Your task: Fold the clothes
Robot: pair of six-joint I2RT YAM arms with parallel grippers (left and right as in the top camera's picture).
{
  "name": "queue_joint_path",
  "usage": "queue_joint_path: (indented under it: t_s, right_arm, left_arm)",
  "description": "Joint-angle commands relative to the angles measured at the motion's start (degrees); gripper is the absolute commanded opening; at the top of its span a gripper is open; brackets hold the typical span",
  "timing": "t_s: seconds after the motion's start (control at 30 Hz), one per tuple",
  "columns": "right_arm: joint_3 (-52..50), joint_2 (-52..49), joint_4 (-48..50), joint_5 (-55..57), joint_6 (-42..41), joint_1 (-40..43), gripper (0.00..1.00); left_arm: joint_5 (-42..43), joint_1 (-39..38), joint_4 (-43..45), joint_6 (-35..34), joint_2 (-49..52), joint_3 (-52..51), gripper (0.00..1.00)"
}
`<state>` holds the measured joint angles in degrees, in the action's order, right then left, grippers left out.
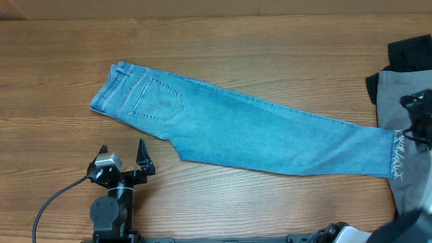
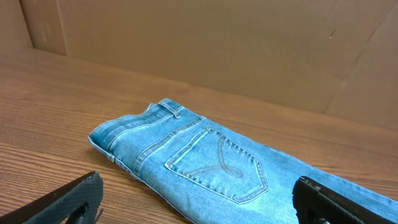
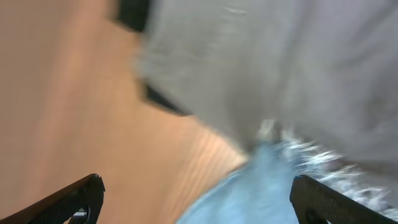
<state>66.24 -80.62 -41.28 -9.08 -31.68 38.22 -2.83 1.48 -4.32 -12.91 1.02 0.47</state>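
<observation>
The light blue jeans (image 1: 256,128) lie flat on the wooden table, folded lengthwise. The waistband and a back pocket are at the left and the frayed hems at the right. My left gripper (image 1: 122,150) is open and empty, just in front of the seat of the jeans. The left wrist view shows the jeans' pocket (image 2: 217,165) between the open fingers (image 2: 199,202). My right gripper (image 1: 418,118) hovers at the right edge above the hems, over the grey trousers (image 1: 401,91). The right wrist view is blurred; the fingers (image 3: 199,199) are wide open over the jeans hem (image 3: 273,186) and grey cloth (image 3: 261,68).
A black garment (image 1: 412,50) lies at the far right, partly under the grey trousers. A brown cardboard wall (image 2: 249,43) stands behind the table. Bare wood (image 1: 223,47) shows behind and in front of the jeans.
</observation>
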Motion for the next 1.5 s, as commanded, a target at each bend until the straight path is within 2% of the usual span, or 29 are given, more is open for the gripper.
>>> queue_joint_path:
  t_s: [0.0, 0.1, 0.23, 0.33, 0.4, 0.47, 0.5, 0.57, 0.67, 0.77, 0.87, 0.93, 1.0, 1.1, 1.3, 1.47]
  right_arm:
    - [1.9, 6.8, -2.3, -13.9, 0.0, -0.2, 1.00]
    - [1.9, 10.3, -6.7, -17.9, 2.2, -1.7, 1.00]
    - [1.9, 12.2, -13.4, -16.8, 9.0, -8.7, 1.00]
    - [1.6, 12.2, -16.0, -16.2, 9.5, -14.0, 1.00]
    - [1.6, 12.2, -16.3, -15.2, 9.7, -18.5, 1.00]
    - [1.6, 12.2, -16.3, -11.8, 9.7, -23.7, 1.00]
    - [1.6, 12.3, -16.3, -8.9, 9.6, -28.1, 1.00]
    - [1.6, 12.3, -16.3, -4.6, 7.6, -36.5, 1.00]
    - [1.5, 12.0, -15.2, -1.5, 6.0, -44.9, 1.00]
    - [1.5, 10.8, -12.9, -1.0, 6.0, -50.9, 1.00]
    - [1.5, 8.6, -10.4, -1.0, 6.0, -55.0, 1.00]
    - [1.5, 6.7, -9.4, -1.3, 5.9, -56.7, 1.00]
    - [1.5, 4.6, -9.4, -1.5, 6.0, -57.6, 1.00]
    - [1.5, 2.0, -10.0, -1.9, 5.9, -57.8, 1.00]
    - [1.5, -0.1, -9.4, -1.9, 4.0, -57.6, 1.00]
    - [1.5, -0.1, -9.6, -2.1, 4.0, -57.6, 1.00]
  left_arm:
    - [-0.2, -0.1, 0.2, 1.5, -0.3, -0.2, 1.00]
    - [-0.2, -0.1, 0.2, 1.5, -0.3, -0.2, 1.00]
    - [-0.2, -0.1, 0.2, 1.5, -0.3, -0.2, 1.00]
    - [-0.2, -0.1, 0.3, 1.5, -0.3, -0.2, 1.00]
    - [1.2, -0.1, 1.3, -0.8, -0.3, -0.2, 1.00]
    - [9.6, -0.1, 5.7, -2.1, -0.3, -0.2, 1.00]
    - [15.8, -0.1, 9.3, -2.1, -0.3, -0.2, 1.00]
    - [22.5, -0.1, 15.0, -3.1, -0.3, 0.1, 1.00]
    - [23.7, -0.1, 13.9, -4.3, -0.2, 3.3, 1.00]
    - [23.9, -0.1, 9.3, -2.1, 2.3, 10.1, 1.00]
    - [23.6, -0.1, 1.4, 3.0, 9.6, 20.6, 1.00]
    - [21.5, -0.1, -7.0, 5.4, 17.4, 29.2, 1.00]
    - [20.5, -0.1, -17.8, 9.5, 28.3, 40.3, 1.00]
    - [22.5, -0.1, -25.8, 13.0, 41.6, 52.9, 1.00]
    - [21.7, 0.2, -27.6, 13.2, 59.1, 65.1, 1.00]
    - [22.1, 5.8, -31.2, 12.3, 76.2, 73.8, 1.00]
